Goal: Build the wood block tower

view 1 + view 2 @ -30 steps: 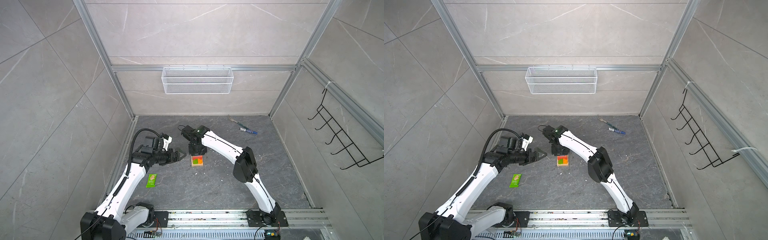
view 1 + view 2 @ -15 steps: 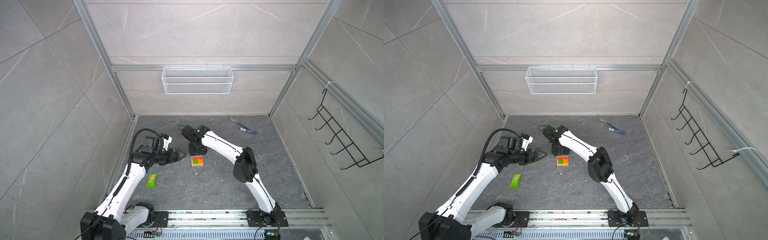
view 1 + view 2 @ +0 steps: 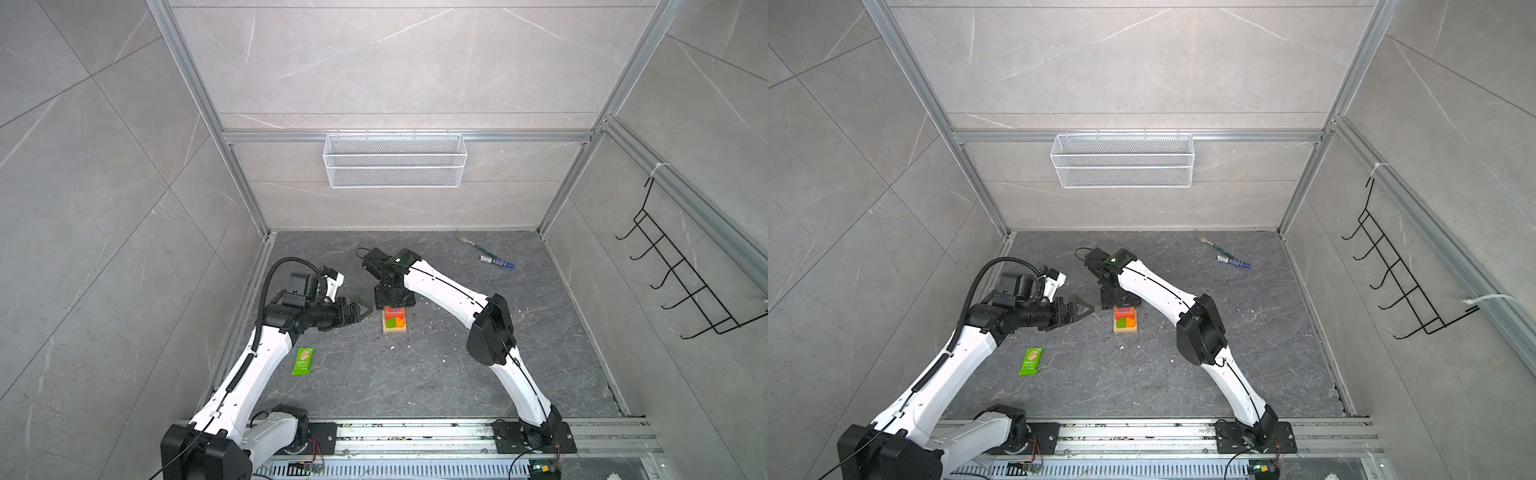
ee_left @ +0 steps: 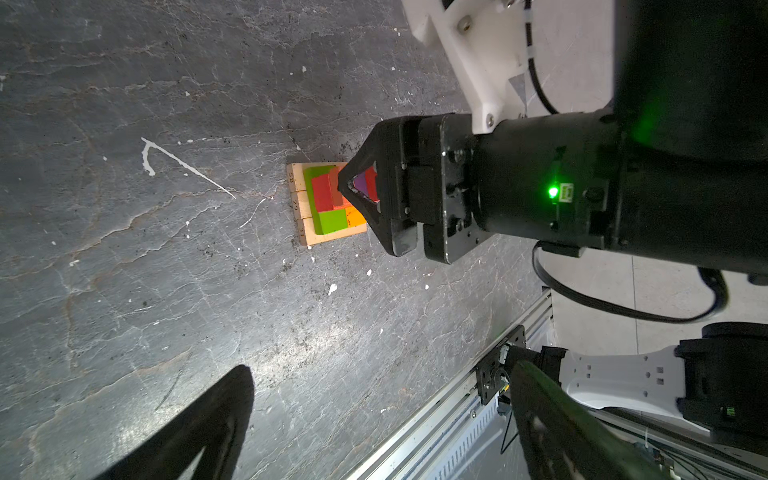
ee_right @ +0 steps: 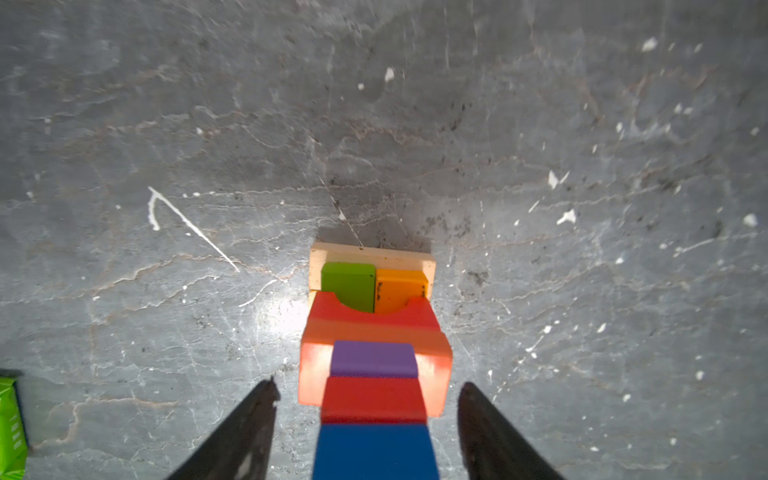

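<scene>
The right end effector (image 5: pixel 368 383) has parted around the blue cube (image 5: pixel 374 453) atop the tower (image 3: pixel 394 324), seemingly finished; the left end effector (image 3: pixel 363 311) gapes too.

- Tan base bars (image 5: pixel 370 252) ahead of the right gripper (image 5: pixel 368 383): bare matt wood
- Red arch (image 5: pixel 370 322) nearer the gripper: smooth paint, faint sheen
- Floor (image 5: pixel 166 124) beneath it: rough, veined, stone-like
- Green wrapper (image 5: pixel 10 424) to its side: glossy film
</scene>
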You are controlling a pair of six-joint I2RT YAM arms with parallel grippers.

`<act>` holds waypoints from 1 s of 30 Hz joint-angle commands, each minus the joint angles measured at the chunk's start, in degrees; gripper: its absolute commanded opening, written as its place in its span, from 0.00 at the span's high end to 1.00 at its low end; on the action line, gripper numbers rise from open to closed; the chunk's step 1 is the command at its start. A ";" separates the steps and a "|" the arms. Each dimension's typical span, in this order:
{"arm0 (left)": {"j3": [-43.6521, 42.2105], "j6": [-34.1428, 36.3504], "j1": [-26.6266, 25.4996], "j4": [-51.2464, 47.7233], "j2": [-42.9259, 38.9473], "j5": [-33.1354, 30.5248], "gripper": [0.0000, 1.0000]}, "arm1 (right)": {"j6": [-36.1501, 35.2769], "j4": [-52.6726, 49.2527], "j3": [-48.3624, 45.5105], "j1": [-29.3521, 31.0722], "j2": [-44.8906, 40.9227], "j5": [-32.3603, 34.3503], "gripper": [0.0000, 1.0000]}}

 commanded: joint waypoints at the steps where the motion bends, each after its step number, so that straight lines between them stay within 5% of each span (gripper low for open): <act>1: 0.10 -0.12 0.24 1.50 -0.32 1.22 0.02 | -1.20 -2.02 2.35 0.29 -3.90 1.50 0.33; 12: 0.16 0.76 0.23 1.30 0.45 -1.16 0.01 | -5.06 4.17 -5.23 0.38 -13.49 3.79 0.12; 20: 0.17 2.58 0.20 2.39 0.89 -3.85 0.00 | -10.08 18.15 -25.16 -0.90 -28.15 6.40 0.01; 30: 0.09 5.83 0.24 6.32 0.10 -16.58 0.00 | -18.03 38.07 -55.44 -9.26 -49.11 8.20 0.00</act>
